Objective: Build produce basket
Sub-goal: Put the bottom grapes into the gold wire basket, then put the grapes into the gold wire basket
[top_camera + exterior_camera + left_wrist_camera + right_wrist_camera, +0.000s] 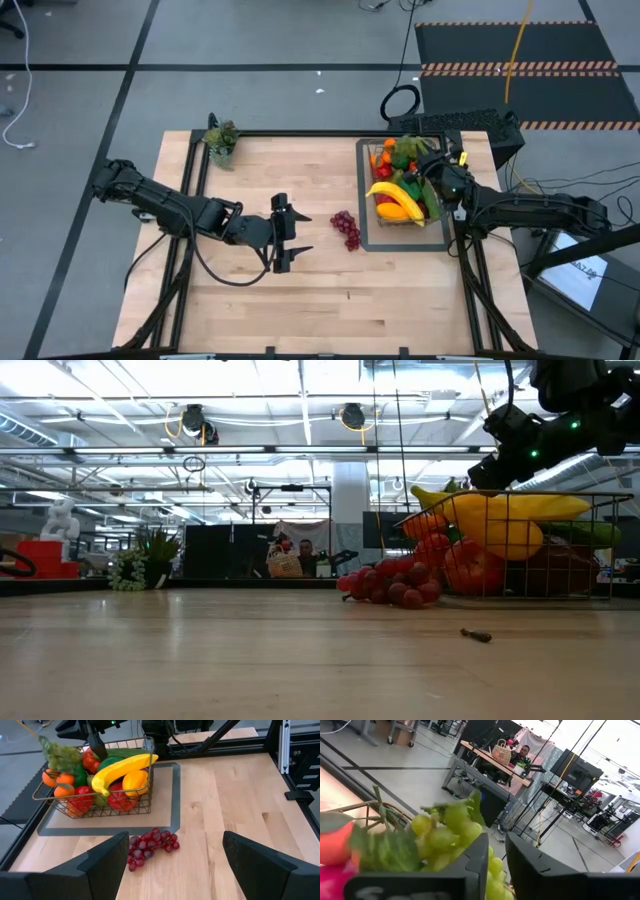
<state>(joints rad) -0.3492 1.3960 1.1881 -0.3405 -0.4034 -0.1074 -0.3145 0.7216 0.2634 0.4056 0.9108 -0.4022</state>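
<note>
The wire basket [100, 812] stands on a flat dark tray [362, 240] at the table's right, filled with produce: a banana [125, 767], oranges, red and green pieces. A bunch of green grapes [440, 837] is at the basket's far end, right beside my right gripper [497, 842], whose fingers stand a narrow gap apart above the basket. A bunch of red grapes [346, 230] lies on the wood just left of the tray. My left gripper [283, 233] hovers open mid-table, pointing at the red grapes [150, 845] and clear of them. My right gripper comes in about level over the basket's far end. Green grapes [495, 867] show in the gap between its fingers and beside one finger [475, 865]. I cannot tell whether the fingers touch the bunch.
A small potted plant [221, 140] stands at the table's far left corner. A tiny dark bit [475, 634] lies on the wood near the front. Bare wood lies between my left gripper and the near edge. Black frame rails run along the table's sides.
</note>
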